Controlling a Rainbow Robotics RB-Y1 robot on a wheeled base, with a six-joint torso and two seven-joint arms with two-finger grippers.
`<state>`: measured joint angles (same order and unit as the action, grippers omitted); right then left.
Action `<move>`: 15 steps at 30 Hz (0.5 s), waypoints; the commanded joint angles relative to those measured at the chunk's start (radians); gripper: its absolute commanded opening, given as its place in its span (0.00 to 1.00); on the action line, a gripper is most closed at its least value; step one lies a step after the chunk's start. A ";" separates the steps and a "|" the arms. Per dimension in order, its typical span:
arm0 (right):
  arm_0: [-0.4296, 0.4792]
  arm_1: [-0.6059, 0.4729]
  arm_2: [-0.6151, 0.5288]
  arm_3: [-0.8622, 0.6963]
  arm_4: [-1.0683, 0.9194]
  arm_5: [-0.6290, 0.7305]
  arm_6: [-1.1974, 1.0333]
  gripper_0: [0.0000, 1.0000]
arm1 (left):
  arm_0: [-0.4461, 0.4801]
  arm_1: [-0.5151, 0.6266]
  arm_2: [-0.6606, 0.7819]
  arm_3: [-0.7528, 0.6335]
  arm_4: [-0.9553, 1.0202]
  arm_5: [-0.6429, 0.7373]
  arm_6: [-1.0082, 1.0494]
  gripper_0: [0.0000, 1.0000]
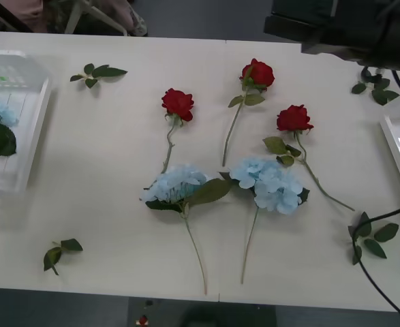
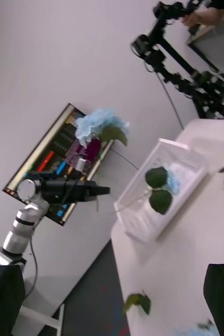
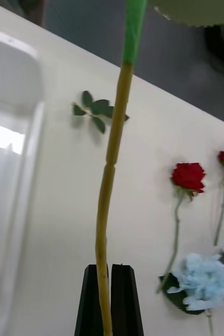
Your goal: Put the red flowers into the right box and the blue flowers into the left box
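Three red flowers (image 1: 178,103) lie on the white table (image 1: 104,170), and we take the two blue flowers (image 1: 174,184) lying mid-table as our landmark: the roses sit just beyond them, the nearest rose's stem touching the left hydrangea head. Well off to the left of that pair we see the left box (image 1: 29,146) with a blue flower and its dark leaves already lying inside. Well off to the right, the right box (image 1: 397,146) peeks in at the table's edge. We see the left gripper (image 3: 109,294) pressed together on a stem (image 3: 112,168), and from the right wrist it (image 2: 93,191) is raised off the table beside the left box, a pale-blue head (image 2: 98,126) standing upright above it. For the right gripper (image 2: 112,299), black fingers sit at the two corners, spread wide, holding nothing.
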<state>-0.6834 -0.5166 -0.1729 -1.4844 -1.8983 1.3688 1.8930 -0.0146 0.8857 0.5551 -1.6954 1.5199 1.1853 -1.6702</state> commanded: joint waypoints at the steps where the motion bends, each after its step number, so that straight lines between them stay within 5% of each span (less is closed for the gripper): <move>1: 0.042 -0.102 -0.007 -0.022 0.041 0.042 -0.028 1.00 | -0.005 0.052 0.017 0.140 0.000 -0.049 -0.132 0.00; 15: 0.107 -0.238 -0.008 -0.028 0.473 0.225 -0.143 1.00 | -0.007 0.096 -0.018 0.459 0.089 -0.170 -0.333 0.00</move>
<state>-0.5624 -0.7322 -0.1724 -1.4851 -1.4783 1.5800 1.7890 -0.0147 0.9407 0.5534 -1.2457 1.5888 1.0287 -1.9532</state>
